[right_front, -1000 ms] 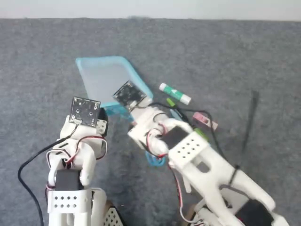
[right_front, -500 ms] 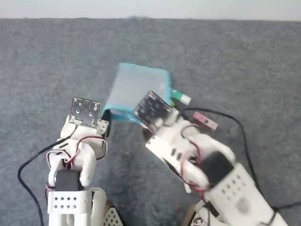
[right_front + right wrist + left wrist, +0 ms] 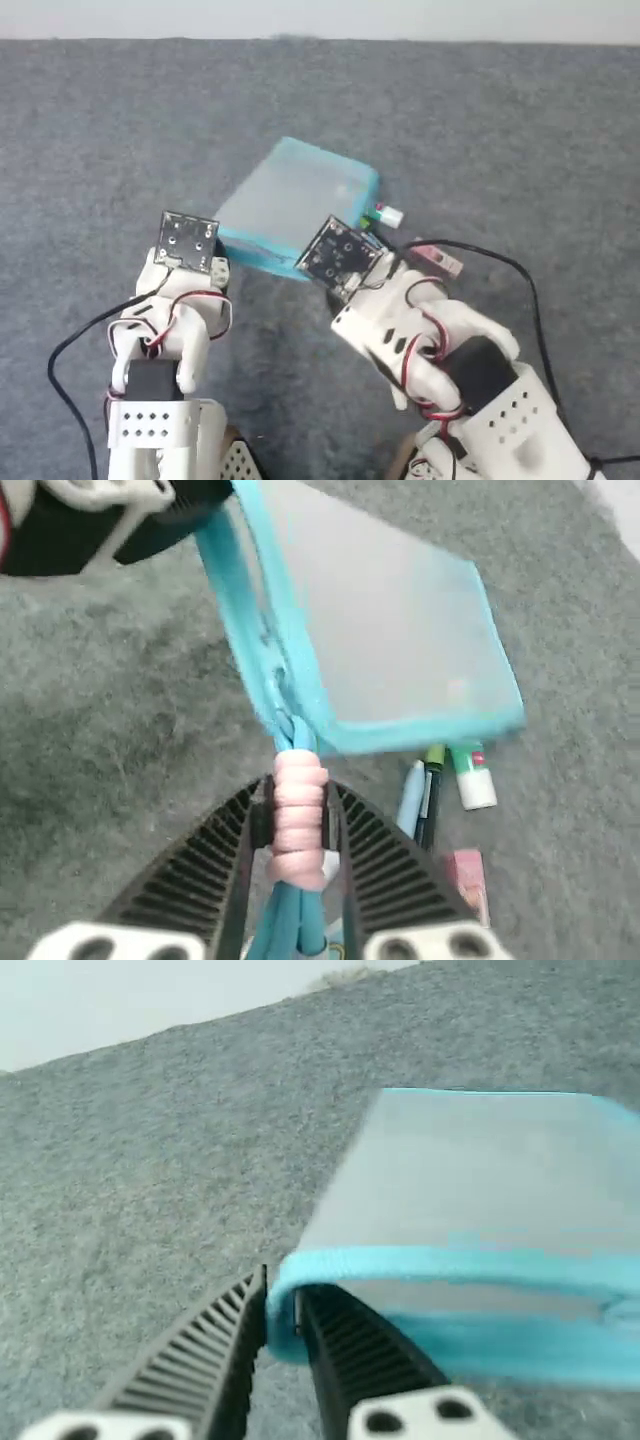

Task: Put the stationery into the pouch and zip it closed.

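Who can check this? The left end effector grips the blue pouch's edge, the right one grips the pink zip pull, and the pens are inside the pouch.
Not right. The right wrist view shows the pens lying on the carpet beside the pouch, not inside it. The left end effector does grip the pouch's edge, and the right end effector the pink zip pull.

Two-armed rig at the table: the white moulded-plastic left arm and its twin, the white right arm, are each wearing a black square circuit board dotted with silver screws. Thin red wires are looping between joints, and black cables are trailing off both. The left claw and right claw are showing black ribbed fingers on white mounts with dark screw holes.
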